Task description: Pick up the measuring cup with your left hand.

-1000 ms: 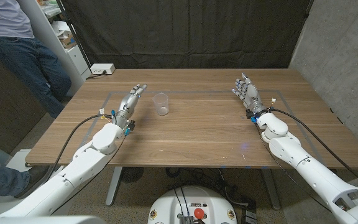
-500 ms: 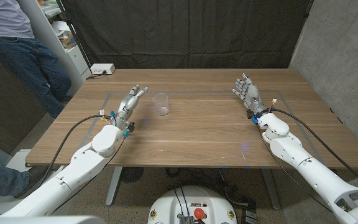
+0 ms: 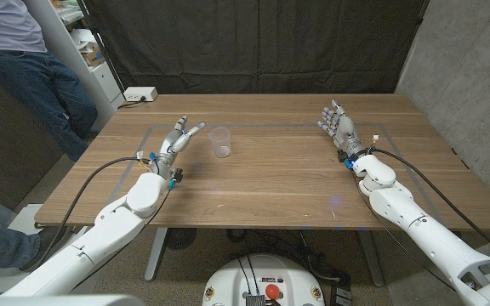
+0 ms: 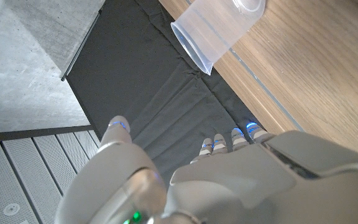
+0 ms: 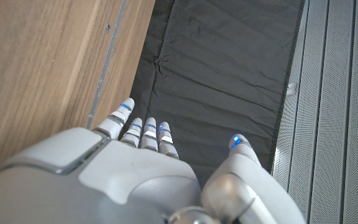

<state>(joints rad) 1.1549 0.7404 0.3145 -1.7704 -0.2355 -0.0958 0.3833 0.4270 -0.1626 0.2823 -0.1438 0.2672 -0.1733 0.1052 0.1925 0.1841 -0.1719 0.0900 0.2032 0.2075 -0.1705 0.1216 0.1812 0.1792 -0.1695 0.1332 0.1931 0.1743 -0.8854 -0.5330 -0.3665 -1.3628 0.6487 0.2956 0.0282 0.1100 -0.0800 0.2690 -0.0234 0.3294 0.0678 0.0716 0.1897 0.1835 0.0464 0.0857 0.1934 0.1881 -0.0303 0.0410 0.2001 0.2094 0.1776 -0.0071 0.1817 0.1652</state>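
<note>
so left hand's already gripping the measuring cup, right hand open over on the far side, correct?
Not gripping. The head view shows the left hand open beside the measuring cup, a gap between them, cup upright on the table. The right hand is open, as you said.

Clear see-through measuring cup (image 3: 220, 141) is sitting on brown wood-grain table (image 3: 270, 183); silver-grey left hand (image 3: 179, 138) is showing blue-lit fingertips (image 4: 117, 124); black curtain (image 3: 253, 47) behind

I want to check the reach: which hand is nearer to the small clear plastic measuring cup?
Left. The left hand is open just beside the small clear plastic measuring cup, not touching it. The right hand is open far across the wooden table.
</note>
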